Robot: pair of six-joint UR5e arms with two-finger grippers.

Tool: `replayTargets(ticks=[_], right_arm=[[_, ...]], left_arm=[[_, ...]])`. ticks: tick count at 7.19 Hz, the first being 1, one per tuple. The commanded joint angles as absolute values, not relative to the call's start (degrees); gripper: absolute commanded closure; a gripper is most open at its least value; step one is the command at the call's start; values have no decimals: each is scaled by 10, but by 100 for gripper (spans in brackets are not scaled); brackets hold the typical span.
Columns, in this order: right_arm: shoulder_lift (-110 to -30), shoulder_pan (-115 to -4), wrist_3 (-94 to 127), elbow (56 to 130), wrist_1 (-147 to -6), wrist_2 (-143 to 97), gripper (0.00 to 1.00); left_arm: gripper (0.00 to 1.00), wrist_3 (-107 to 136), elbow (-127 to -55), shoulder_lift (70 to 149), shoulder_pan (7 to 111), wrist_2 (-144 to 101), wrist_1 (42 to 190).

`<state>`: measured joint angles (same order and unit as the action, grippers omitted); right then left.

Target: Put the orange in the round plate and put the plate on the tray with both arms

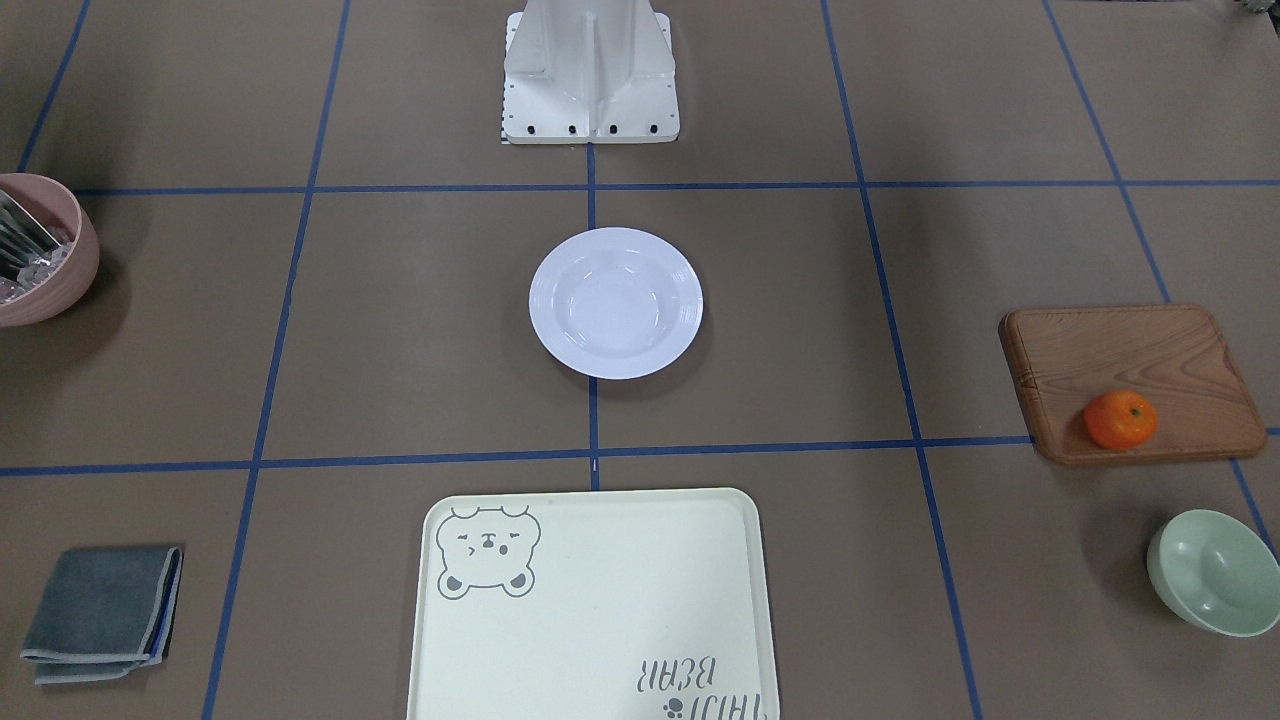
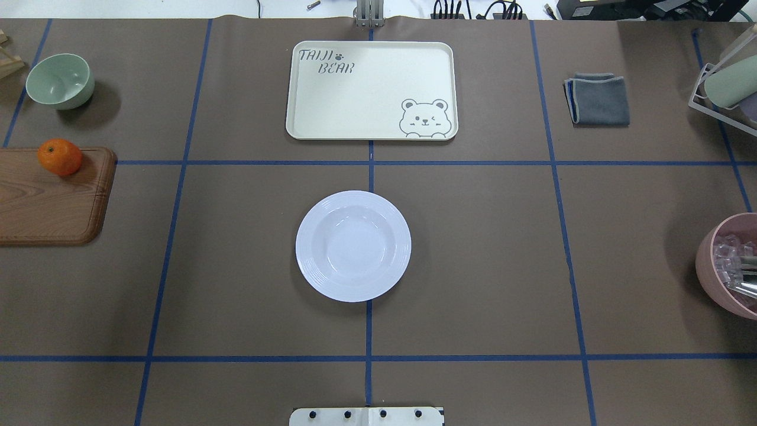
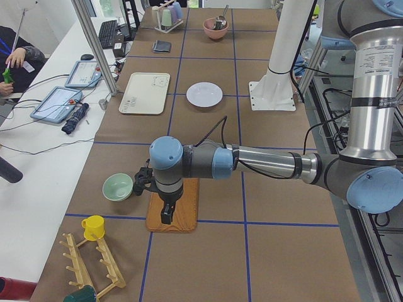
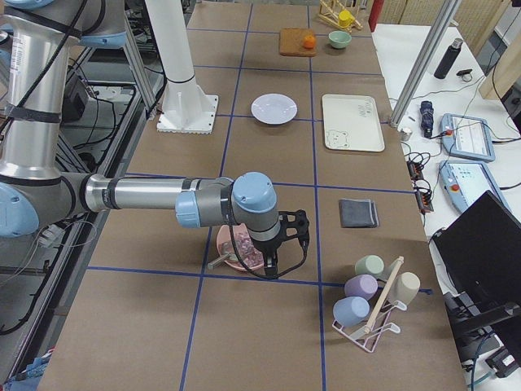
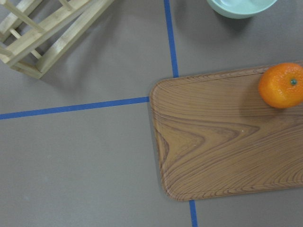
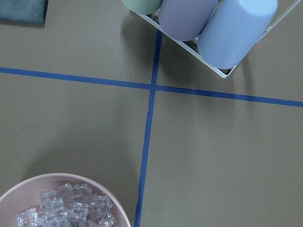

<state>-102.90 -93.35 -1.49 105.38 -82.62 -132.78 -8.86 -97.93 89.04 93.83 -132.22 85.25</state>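
The bench [image 2: 473, 266] is covered in brown paper, and blue tape lines [image 2: 369, 163] mark it off into large rectangles. A white pedestal base [image 1: 590, 70] is bolted at the robot's side of it. Along one long edge, the side views show a white desk with tablets [image 3: 60, 100] and cables, where a person's sleeve [image 3: 16, 47] reaches in. A wooden mug rack [image 3: 94, 264] stands at the end on the robot's left, and a wire rack of pastel cups [image 4: 374, 301] stands at the other end. A folded grey cloth [image 2: 598, 99] and a pale green bowl [image 2: 59, 80] lie toward the far corners. The orange [image 2: 60, 157] is small, round and bright, with a tiny green stem dot. It sits at a far corner of the brown wooden board [image 2: 47, 207], just beside the green bowl and well apart from the other task items. The round plate [image 2: 353, 245] is glossy white and deep, with faint ridges round its wide rim, and it lies empty at the bench's centre on a tape line. The tray [image 2: 355, 100] is pale cream with a grey bear face and lettering, and it rests flat beyond the plate, apart from it. The left end effector [image 3: 166, 214] hangs over the wooden board, and the right end effector [image 4: 271, 265] hangs over a pink bowl [image 2: 727, 266] of clear pieces. How wide either one stands cannot be told.
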Motion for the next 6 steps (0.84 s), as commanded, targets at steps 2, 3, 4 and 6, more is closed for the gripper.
replayTargets(ticks=[2, 3, 4, 6], right_arm=[[-1028, -934, -14, 1057, -824, -1326, 0], [-1027, -934, -7, 1065, -800, -1323, 0], [-1028, -934, -6, 1057, -729, -1319, 0], [-1035, -935, 3, 1048, -708, -1354, 0]], left_arm=[[1, -90, -983, 890, 938, -1322, 860], [1, -88, -991, 891, 938, -1321, 860], [1, -85, -995, 893, 937, -1321, 862], [1, -85, -978, 889, 937, -1324, 947]])
